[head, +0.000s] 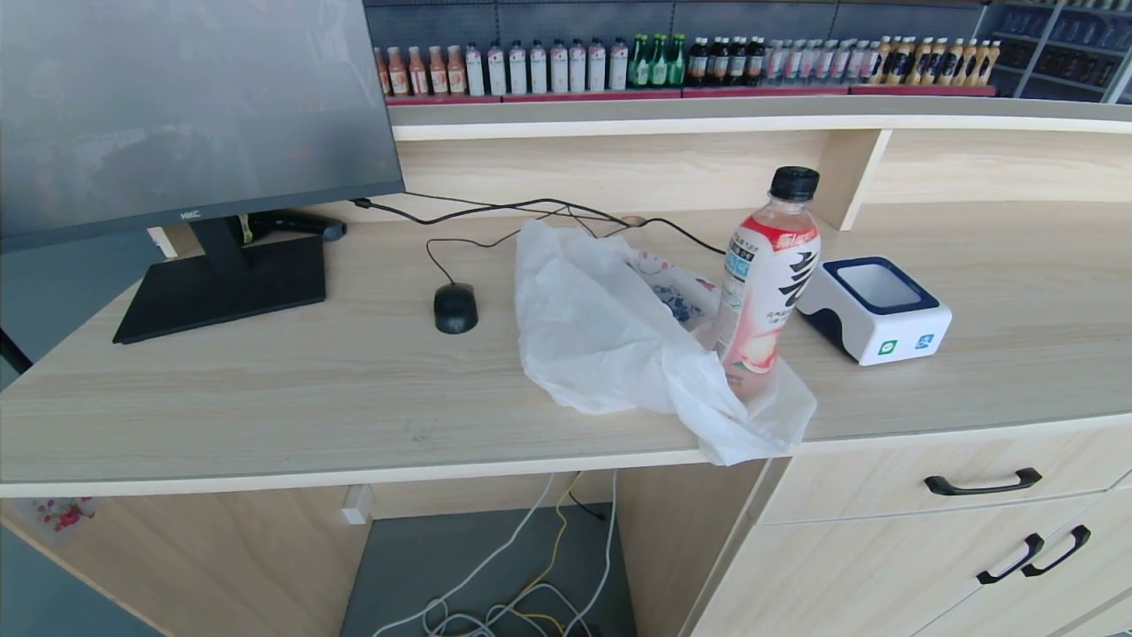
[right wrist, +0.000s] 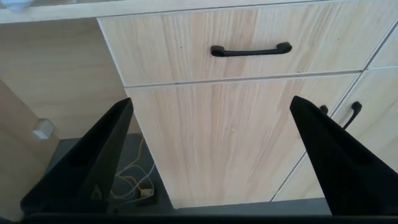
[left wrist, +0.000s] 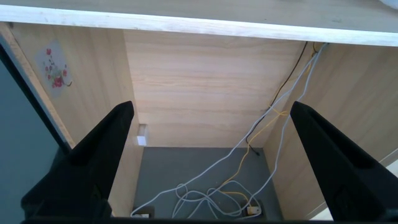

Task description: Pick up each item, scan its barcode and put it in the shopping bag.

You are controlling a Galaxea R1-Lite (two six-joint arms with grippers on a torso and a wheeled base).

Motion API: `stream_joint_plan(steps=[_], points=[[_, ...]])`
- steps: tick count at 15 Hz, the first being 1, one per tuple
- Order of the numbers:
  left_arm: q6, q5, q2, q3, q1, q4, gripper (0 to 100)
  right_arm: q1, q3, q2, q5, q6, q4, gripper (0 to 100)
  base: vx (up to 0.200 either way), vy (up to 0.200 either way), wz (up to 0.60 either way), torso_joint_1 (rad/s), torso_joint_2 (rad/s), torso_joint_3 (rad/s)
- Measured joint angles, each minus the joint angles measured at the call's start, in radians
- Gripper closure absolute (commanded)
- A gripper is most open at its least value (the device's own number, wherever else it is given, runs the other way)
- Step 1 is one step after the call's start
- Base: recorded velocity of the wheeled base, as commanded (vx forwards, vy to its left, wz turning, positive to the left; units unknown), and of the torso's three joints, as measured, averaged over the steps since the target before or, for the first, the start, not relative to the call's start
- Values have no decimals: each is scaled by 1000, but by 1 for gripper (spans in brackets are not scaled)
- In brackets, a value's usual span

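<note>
While upright, bottle (head: 765, 283) against shopping bag (head: 601, 336).

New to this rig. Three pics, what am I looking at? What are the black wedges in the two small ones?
It is a two-armed robot at a shop counter. The big picture comes from a camera on its head, looking down at the counter. On it are a monitor, a mouse, a crumpled white plastic bag, a pink drink bottle upright at the bag's edge, and a white and blue scanner beside the bottle. The small pictures come from wrist cameras. The wedges are claw fingers. The left claw faces cables under the counter, the right claw a drawer. Both are open and hold nothing.
</note>
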Motion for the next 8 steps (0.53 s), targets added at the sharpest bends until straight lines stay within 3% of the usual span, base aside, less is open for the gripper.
stream_joint_plan(steps=[1, 4, 8], points=[[0, 0, 0, 0, 0, 0, 0, -1, 0, -4, 0, -1, 0, 0, 0, 0, 0, 0, 0, 0], [-4, 0, 0, 0, 0, 0, 0, -2, 0, -11, 0, -2, 0, 0, -200, 0, 0, 10, 7, 2], [-2, 0, 0, 0, -1, 0, 0, -2, 0, -11, 0, -1, 0, 0, 0, 0, 0, 0, 0, 0]])
